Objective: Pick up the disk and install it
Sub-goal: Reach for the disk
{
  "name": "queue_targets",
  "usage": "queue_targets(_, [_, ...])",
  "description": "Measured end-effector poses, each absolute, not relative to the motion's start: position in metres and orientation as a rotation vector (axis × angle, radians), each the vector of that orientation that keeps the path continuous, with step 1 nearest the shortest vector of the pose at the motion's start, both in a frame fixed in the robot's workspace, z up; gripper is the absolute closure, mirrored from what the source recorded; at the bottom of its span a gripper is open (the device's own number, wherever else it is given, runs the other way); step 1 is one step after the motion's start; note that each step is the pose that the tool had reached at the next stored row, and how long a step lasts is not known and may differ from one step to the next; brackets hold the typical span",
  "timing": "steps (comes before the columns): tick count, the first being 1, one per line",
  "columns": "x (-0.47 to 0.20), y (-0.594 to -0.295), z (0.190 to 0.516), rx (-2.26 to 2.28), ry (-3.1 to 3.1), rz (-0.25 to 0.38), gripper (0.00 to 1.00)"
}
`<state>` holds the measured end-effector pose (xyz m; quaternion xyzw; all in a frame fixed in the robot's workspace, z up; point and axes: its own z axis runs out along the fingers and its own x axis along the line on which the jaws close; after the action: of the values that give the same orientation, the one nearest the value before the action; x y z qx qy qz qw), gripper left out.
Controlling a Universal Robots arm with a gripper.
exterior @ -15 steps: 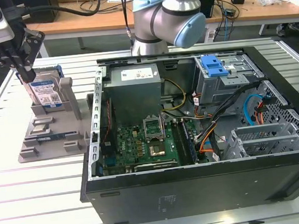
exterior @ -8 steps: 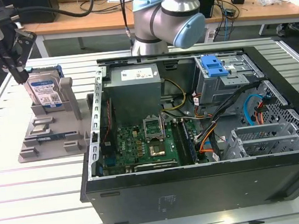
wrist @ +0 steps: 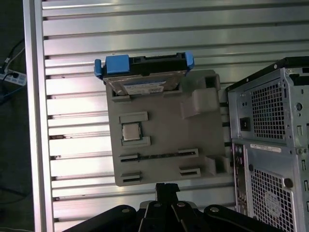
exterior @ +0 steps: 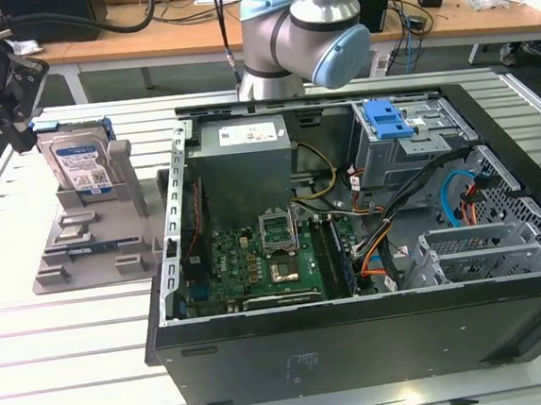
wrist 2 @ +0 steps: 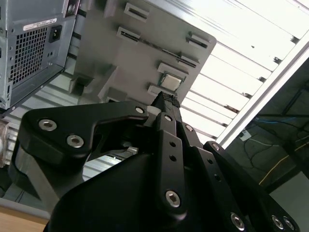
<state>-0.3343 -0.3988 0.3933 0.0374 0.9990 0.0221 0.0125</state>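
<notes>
The disk stands upright in a slot of a grey plastic holder at the exterior view's left; it is silver with a white-and-blue label and a blue carrier. In the first wrist view the disk is seen from above at the holder's far end. My gripper hangs above and beside the disk, apart from it. Its black fingertips are pressed together with nothing between them, and the second wrist view shows the same shut gripper.
An open computer case lies on the slatted metal table beside the holder. Inside are a grey drive bay topped by a blue latch bracket, a motherboard and cables. A small square chip sits on the holder. The table's edge rail is nearby.
</notes>
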Motion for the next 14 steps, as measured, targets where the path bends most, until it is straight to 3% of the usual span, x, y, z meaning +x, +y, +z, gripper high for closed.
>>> queue_targets(14, [-0.356, -0.391, 0.393, 0.117, 3.114, 0.069, 0.89])
